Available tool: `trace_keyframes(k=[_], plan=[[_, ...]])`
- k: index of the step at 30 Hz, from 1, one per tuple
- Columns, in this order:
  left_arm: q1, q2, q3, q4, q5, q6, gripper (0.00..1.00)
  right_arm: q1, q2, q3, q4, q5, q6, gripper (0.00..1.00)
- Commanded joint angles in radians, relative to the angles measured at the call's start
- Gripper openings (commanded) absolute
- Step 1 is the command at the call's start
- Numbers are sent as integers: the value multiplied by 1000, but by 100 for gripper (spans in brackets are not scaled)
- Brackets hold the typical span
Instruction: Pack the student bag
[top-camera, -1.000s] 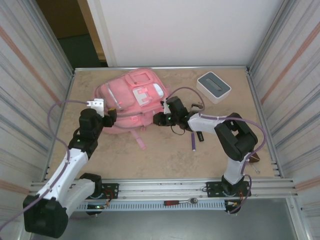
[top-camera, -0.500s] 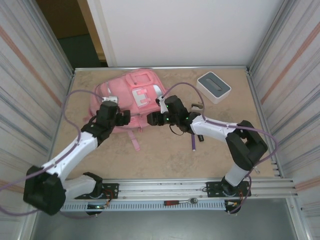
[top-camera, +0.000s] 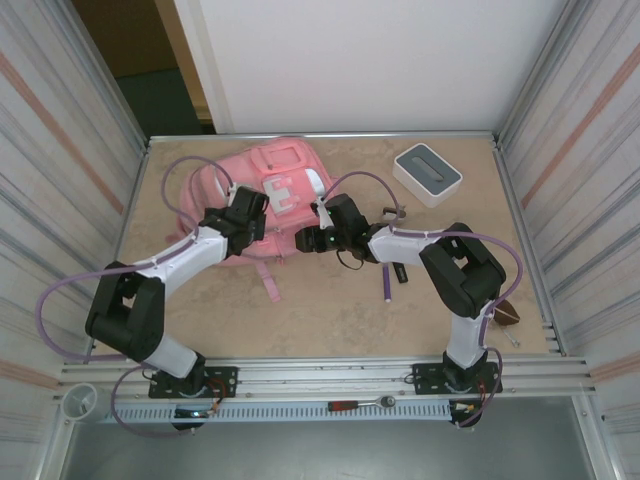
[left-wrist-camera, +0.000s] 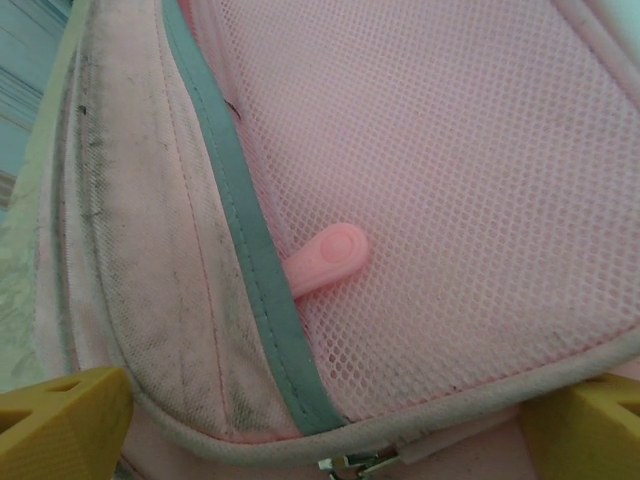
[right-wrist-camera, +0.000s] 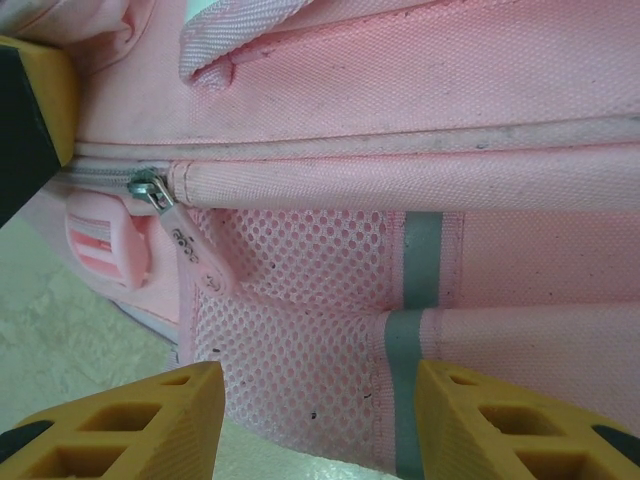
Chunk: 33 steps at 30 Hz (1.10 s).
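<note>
Top external: since half a second ago the left gripper (top-camera: 250, 208) has shifted slightly right over the student bag's (top-camera: 285, 160) body. The right gripper (top-camera: 303, 241) is almost unmoved at the bag's lower right edge. Bag lies upper centre-left.
Count: one bag, one white-and-grey box (top-camera: 427, 172), one purple pen (top-camera: 386, 284).

Left wrist: left gripper (left-wrist-camera: 320, 440) spread wide, holding nothing, over the bag's (left-wrist-camera: 450, 150) mesh; one pink zip pull (left-wrist-camera: 325, 258).

Right wrist: right gripper (right-wrist-camera: 320, 420) half open, empty, over the bag's (right-wrist-camera: 450, 90) mesh pocket.
</note>
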Motion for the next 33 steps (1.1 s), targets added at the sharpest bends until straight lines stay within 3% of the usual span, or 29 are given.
trace_keyframes(k=[1,12,18,33], plan=[[15,-18,14,5,-69,16,94,-8,19,-17,-5,2,7,51],[46,-164,-102,7,32,-14,87,-19,13,-29,-9,6,5,51],[83,-194,-132,4,111,-18,78,-19,18,-31,-10,8,3,51],[138,-194,-149,23,327,-50,42,-18,23,-26,-13,6,4,51]])
